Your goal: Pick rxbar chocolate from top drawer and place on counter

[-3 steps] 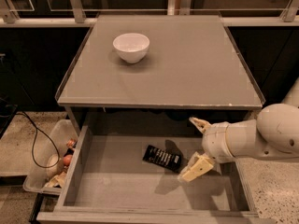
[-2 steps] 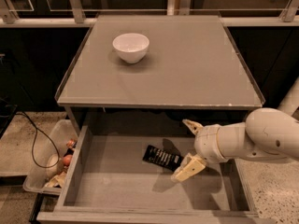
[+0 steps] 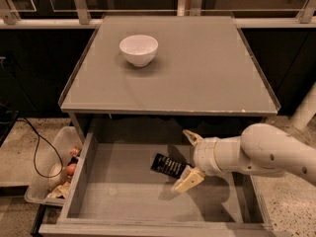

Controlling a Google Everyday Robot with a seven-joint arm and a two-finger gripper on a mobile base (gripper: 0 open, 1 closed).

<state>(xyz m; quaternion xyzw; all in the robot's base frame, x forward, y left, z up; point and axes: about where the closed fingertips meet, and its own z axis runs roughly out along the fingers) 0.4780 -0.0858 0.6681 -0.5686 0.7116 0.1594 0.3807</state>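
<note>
The rxbar chocolate (image 3: 168,165), a small black bar with white print, lies flat on the bottom of the open top drawer (image 3: 118,194). My gripper (image 3: 187,158) reaches into the drawer from the right. Its fingers are open, one fingertip (image 3: 189,135) behind the bar and the other (image 3: 183,182) in front of it, straddling the bar's right end. The jaws are not closed on it. The counter (image 3: 197,68) is the flat grey top above the drawer.
A white bowl (image 3: 138,49) stands on the counter's back left. A clear plastic bin (image 3: 52,174) of small items sits on the floor left of the drawer, beside a black cable (image 3: 34,147). Speckled floor lies to the right.
My gripper has moved left toward the bar, so its open fingers now straddle the bar's right end. The bar has not moved.
</note>
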